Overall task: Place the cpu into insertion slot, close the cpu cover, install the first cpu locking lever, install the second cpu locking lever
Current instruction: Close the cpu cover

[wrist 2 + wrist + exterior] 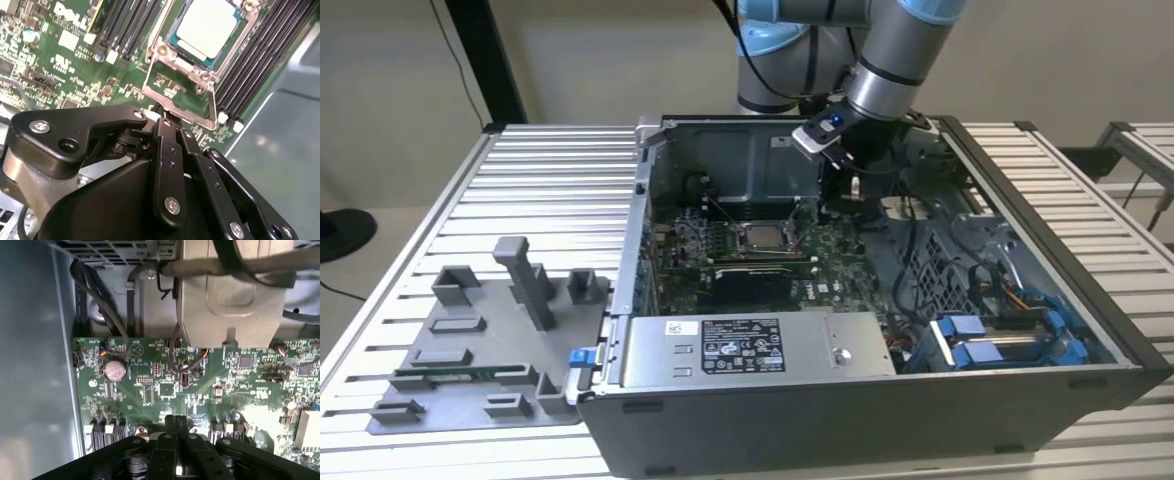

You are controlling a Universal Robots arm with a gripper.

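Listing gripper [163, 120], fingers closed together, holding nothing we can see, tips beside cpu cover [212, 105], cpu [761, 237] at its eight o'clock in the exterior view.

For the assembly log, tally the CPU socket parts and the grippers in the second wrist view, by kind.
cpu: 1
insertion slot: 1
cpu cover: 1
gripper: 1
Total: 4

The cpu [207, 27] is topped in silvery tan, and the cpu cover [212, 100] is finished in silver. The circuit board [200, 385] is coloured green, the gripper [167, 122] black. At the exterior view's left, a ribbed silver table [534, 180] is seen.
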